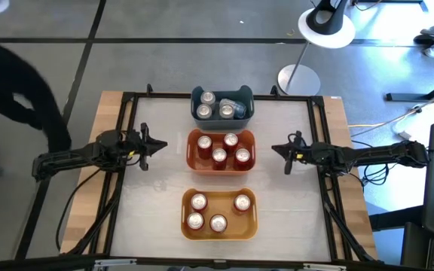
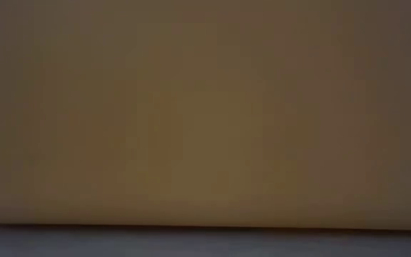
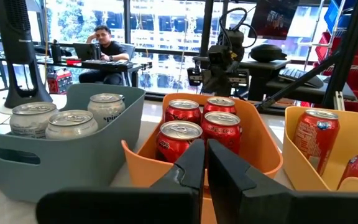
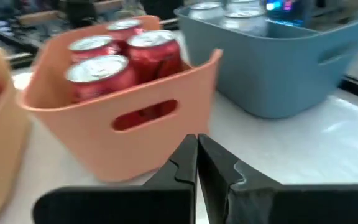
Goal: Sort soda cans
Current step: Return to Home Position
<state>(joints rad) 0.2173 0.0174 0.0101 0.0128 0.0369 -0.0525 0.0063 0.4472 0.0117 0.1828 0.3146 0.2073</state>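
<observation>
Three bins stand in a row down the table's middle. The far blue-grey bin [image 1: 222, 92] [image 3: 55, 162] holds silver soda cans [image 1: 206, 105] [image 3: 73, 121]. Red soda cans [image 1: 219, 154] [image 3: 180, 134] [image 4: 98, 71] stand in the middle orange bin [image 1: 191, 150]. More red cans [image 1: 217, 223] stand in the near yellow-orange bin [image 1: 185, 218]. My left gripper [image 1: 160, 145] [image 3: 205, 155] hovers shut to the left of the middle bin. My right gripper [image 1: 277, 150] [image 4: 197, 149] hovers shut to its right. Neither holds anything.
A black frame [image 1: 126, 102] runs around the white tabletop. Bare table lies on both sides between the bins and the arms. A flat orange-brown surface [image 2: 205, 114] fills the low view. A person [image 3: 104, 46] sits at a desk beyond the table.
</observation>
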